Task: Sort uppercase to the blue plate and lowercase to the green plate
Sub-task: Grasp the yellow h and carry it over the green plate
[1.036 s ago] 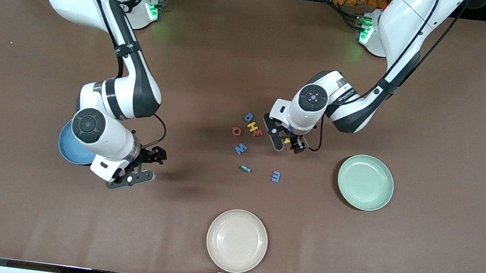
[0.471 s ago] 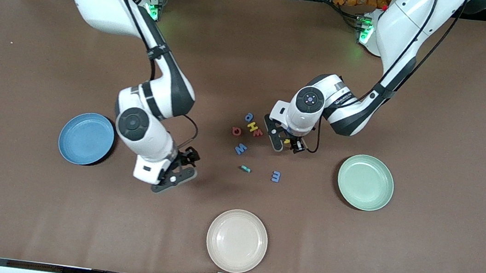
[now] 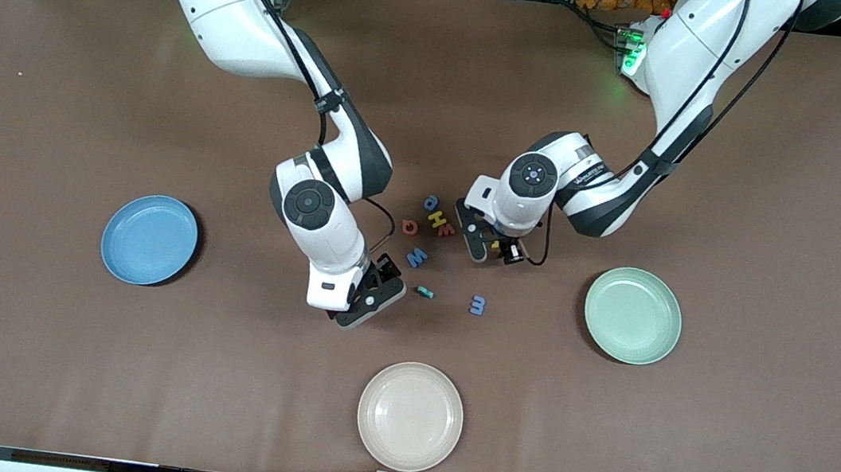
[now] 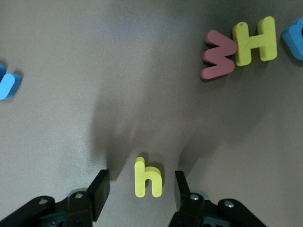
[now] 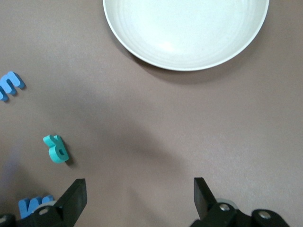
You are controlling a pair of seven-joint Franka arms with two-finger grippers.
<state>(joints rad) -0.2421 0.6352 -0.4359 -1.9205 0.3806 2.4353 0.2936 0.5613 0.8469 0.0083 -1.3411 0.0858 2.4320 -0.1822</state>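
I have the left gripper low on the desk, its fingers either side of the yellow h with gaps on both sides, so nothing is grasped yet. If they close off-centre, the light foam could twist or squirt out toward the red letter and yellow H nearby. The green plate waits toward the left arm's end of the desk. My right gripper hangs released above the desk near the green R and blue W; both arms crowd the letter cluster, so a collision is my other worry. The blue plate sits toward the right arm's end.
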